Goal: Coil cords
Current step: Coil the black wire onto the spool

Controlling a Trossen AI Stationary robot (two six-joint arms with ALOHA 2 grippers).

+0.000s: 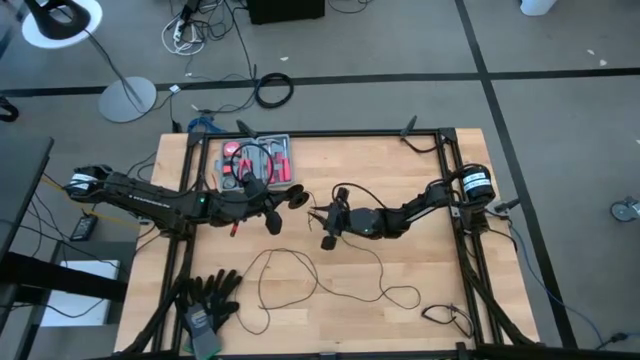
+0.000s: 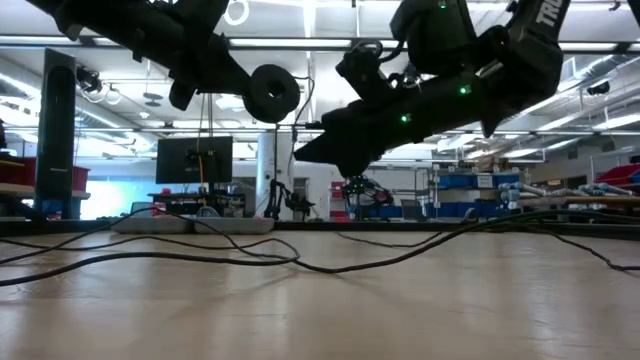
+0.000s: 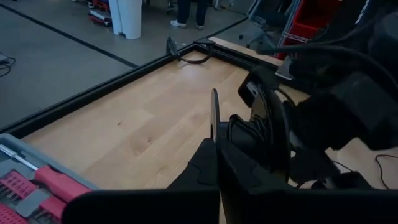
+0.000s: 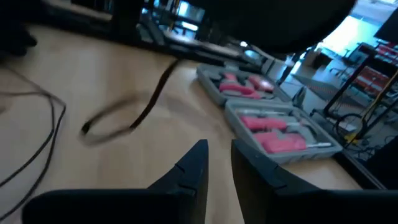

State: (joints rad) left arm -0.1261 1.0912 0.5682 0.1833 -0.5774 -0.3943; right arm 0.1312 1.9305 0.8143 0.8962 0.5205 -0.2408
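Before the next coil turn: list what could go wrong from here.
1. The left claw holds the puck-like disc edge-on in the air; a tug on the wire might pull it free.
2. The thin black wire lies in loose crossing loops on the table, so pulling may knot it.
3. Both claws, the right claw included, work close together and might collide.

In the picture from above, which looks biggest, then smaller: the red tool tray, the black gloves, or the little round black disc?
1. Grey tray of red tools.
2. Pair of black gloves, looking nearly as big, so that order is unsure.
3. Small round black disc, clearly the smallest.
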